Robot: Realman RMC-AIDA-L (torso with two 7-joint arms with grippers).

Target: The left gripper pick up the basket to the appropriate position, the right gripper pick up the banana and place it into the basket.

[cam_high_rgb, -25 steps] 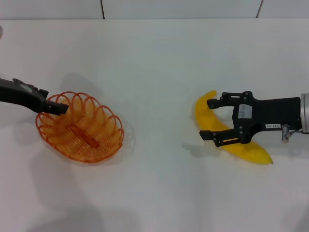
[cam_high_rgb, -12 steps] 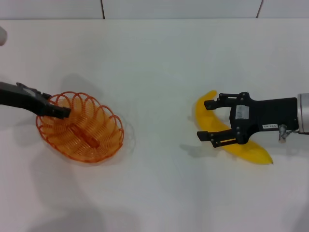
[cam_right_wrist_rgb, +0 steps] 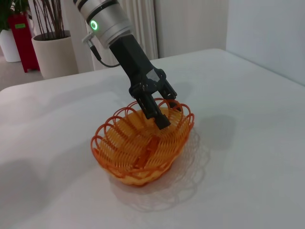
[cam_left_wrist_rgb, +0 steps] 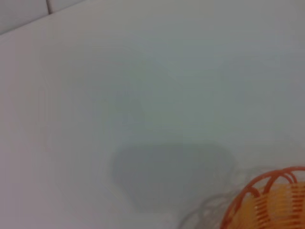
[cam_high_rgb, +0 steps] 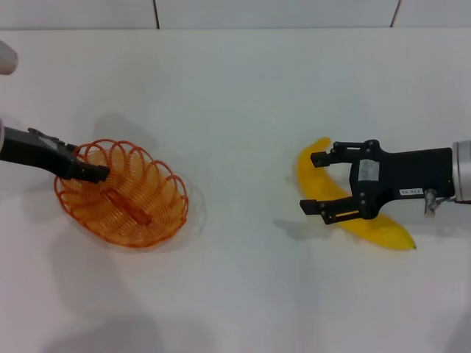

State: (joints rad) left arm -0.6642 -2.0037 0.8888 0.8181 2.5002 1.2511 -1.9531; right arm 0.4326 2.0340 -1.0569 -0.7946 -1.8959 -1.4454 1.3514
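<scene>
On the white worktop [cam_high_rgb: 243,103], at nine o'clock, the left pincer [cam_high_rgb: 94,173] reaches in angled down, its fingers open over the orange wire basket's [cam_high_rgb: 121,195] scalloped rim. At three o'clock the right pincer [cam_high_rgb: 316,182] hovers wide, straddling the banana [cam_high_rgb: 333,198].

Left gripper [cam_high_rgb: 90,173]: reaches in from the left edge on a black arm, angled down. Fingers [cam_right_wrist_rgb: 162,121] spread open, tips low; they clamp nothing.

Right gripper [cam_high_rgb: 315,183]: enters from the right edge, arm angled down, silver-white wrist [cam_high_rgb: 462,182] at frame edge. Jaws spread wide, one finger far, one near, tips pointing toward the robot's left. White label on the gripper body.
</scene>
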